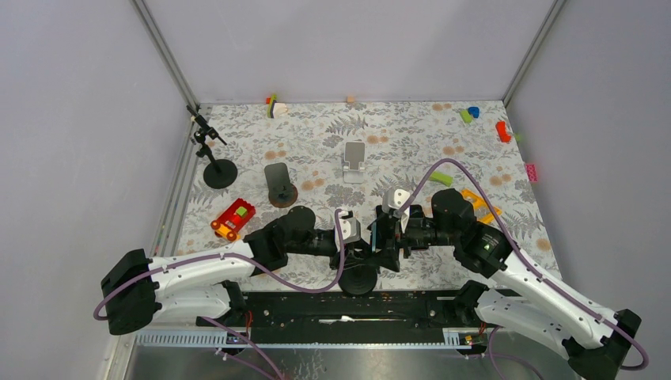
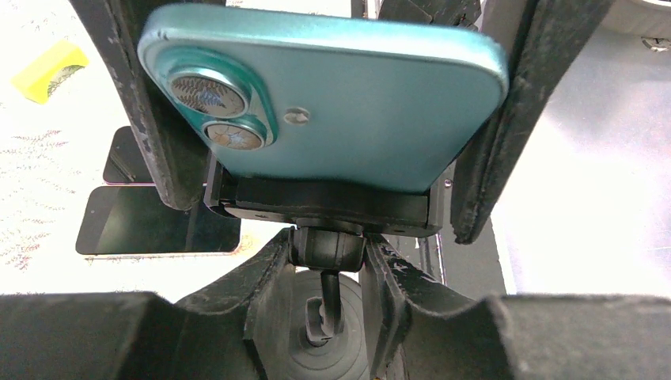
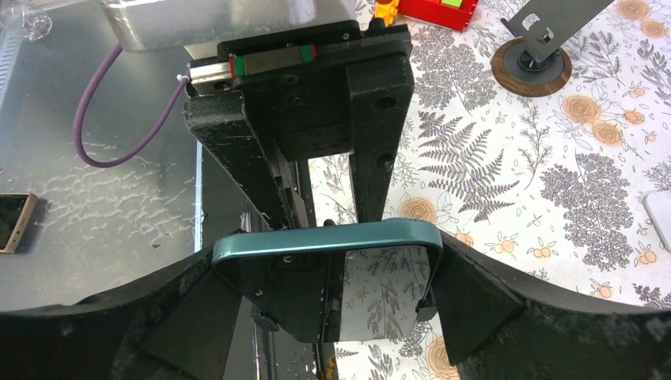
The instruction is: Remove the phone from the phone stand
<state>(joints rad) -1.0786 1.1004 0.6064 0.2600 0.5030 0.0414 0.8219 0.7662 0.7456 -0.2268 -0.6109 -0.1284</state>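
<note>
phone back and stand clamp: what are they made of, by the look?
phone: teal back with a matte, soft, even sheen and glossy camera rings. Frosted glass or coated metal; can't tell which.
phone stand: black clamp and ball joint, dull finish, moulded edges. Probably plastic.

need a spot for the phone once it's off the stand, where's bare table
Free: the cloth between the silver stand and the red block at back right; also the strip behind the dark stand. Crowded: near centre around the phone, and by the red toy car.
</note>
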